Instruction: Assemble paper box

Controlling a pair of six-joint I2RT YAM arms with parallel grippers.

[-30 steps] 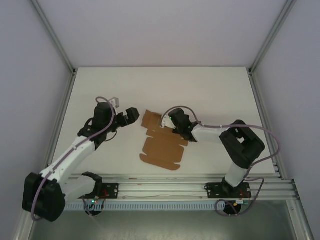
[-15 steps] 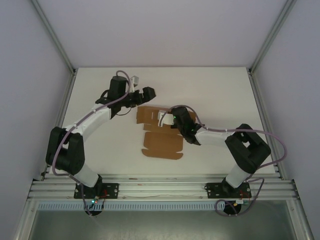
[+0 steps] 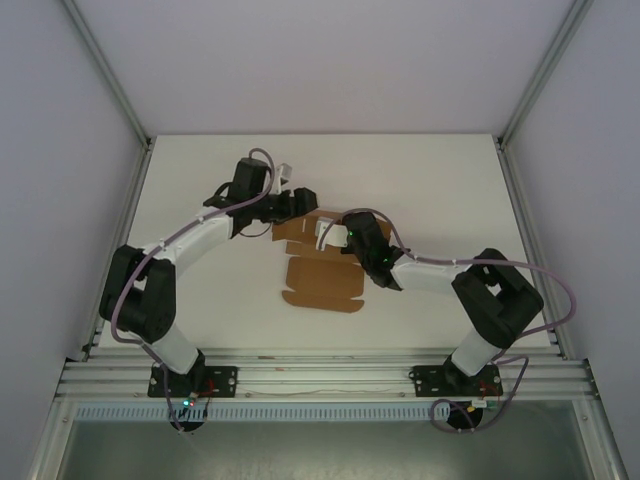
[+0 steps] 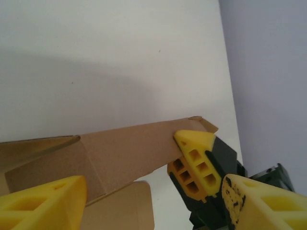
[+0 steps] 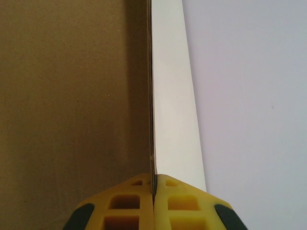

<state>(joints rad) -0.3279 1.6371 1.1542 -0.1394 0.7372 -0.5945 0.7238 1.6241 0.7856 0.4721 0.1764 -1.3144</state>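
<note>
**Left gripper poised astride box flap, right gripper clamped on its end**

The left gripper (image 3: pixel 304 203), fingers spread and holding nothing, hung over the far end of the paper box (image 3: pixel 325 285). There a raised flap (image 4: pixel 129 143) ran crosswise between its fingers. The right gripper (image 5: pixel 153 184) was clenched on the thin cardboard edge at that flap's right end. The box lay mid-bench (image 3: pixel 430 180), mostly flat, its long axis running from the near edge toward the far one. The left arm appeared nearer the flap's free length, so the coming fold likely hinged on closing across that strip.
</note>
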